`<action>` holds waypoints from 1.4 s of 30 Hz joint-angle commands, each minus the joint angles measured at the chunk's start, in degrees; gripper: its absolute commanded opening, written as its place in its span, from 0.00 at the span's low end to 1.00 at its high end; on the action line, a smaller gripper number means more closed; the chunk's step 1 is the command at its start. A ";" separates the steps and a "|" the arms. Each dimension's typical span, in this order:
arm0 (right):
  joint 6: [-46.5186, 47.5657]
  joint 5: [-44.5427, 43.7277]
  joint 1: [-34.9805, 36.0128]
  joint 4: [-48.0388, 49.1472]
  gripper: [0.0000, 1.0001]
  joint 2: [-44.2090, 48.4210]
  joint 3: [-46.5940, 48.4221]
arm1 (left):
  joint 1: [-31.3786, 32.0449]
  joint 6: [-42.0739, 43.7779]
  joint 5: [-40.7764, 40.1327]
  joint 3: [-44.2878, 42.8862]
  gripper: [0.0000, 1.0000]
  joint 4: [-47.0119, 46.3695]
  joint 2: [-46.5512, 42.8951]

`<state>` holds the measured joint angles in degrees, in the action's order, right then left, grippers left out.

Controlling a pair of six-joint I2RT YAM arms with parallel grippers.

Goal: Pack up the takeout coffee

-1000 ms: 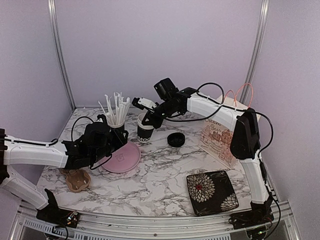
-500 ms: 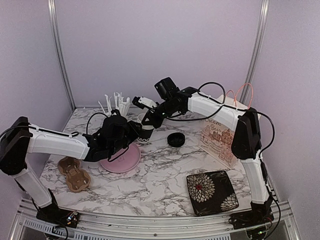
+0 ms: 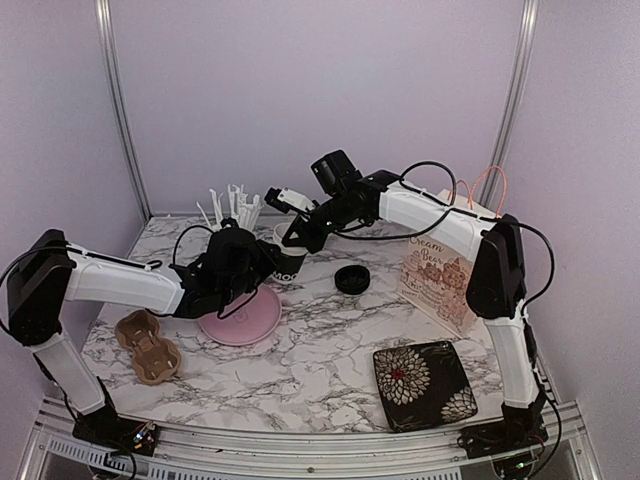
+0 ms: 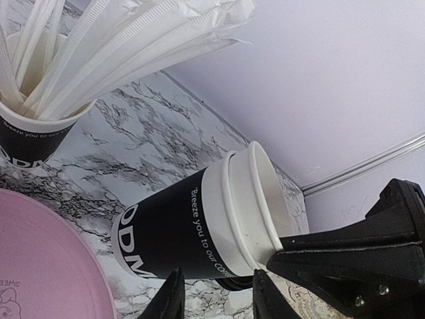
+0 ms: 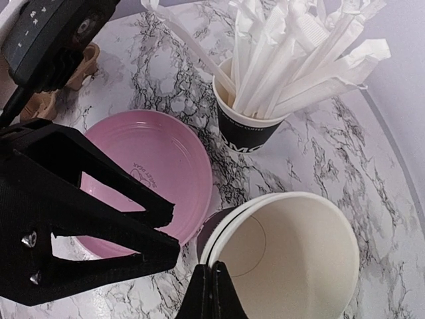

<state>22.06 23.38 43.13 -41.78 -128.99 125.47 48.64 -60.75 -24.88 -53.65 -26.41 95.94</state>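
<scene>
Two nested takeout coffee cups point(image 3: 288, 265), black with a white band, lean at the table's back middle, next to the pink plate. In the right wrist view both pale rims point(image 5: 292, 259) show. My right gripper point(image 3: 297, 237) is shut on the rim from above point(image 5: 214, 269). My left gripper point(image 3: 268, 262) reaches in from the left, open. Its fingertips point(image 4: 178, 279) stand apart just short of the outer cup's black side point(image 4: 166, 232). A black lid point(image 3: 351, 279) lies on the table right of the cups.
A black cup of white sticks point(image 4: 33, 143) stands behind the left arm. The pink plate point(image 3: 245, 315) lies under the left wrist, the brown cup carrier point(image 3: 148, 345) at front left. A printed paper bag point(image 3: 435, 275) and a floral square plate point(image 3: 423, 380) are on the right.
My left arm swung right from beside the plate up to the cups, and its jaws narrowed a little. The right gripper kept its hold on the rim.
</scene>
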 commanded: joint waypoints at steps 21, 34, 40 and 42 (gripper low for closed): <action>-0.41 1.93 0.24 0.84 0.00 2.77 0.21 | -1.69 0.93 0.34 -4.69 0.37 -1.62 5.42; 1.40 1.15 -1.62 0.44 0.00 2.52 3.07 | -3.32 4.32 -2.96 -9.11 0.37 -1.56 12.39; 4.60 7.31 -1.98 -2.53 0.00 0.93 6.54 | -4.47 4.76 -2.82 -8.22 0.37 -1.54 13.19; 7.52 9.22 -1.45 -4.42 0.00 1.50 6.54 | -4.62 4.89 -2.68 -7.91 0.37 -1.59 13.28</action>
<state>24.62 22.85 40.49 -43.46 -129.49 127.48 46.17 -57.41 -24.49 -62.33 -32.27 106.74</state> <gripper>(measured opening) 0.011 0.369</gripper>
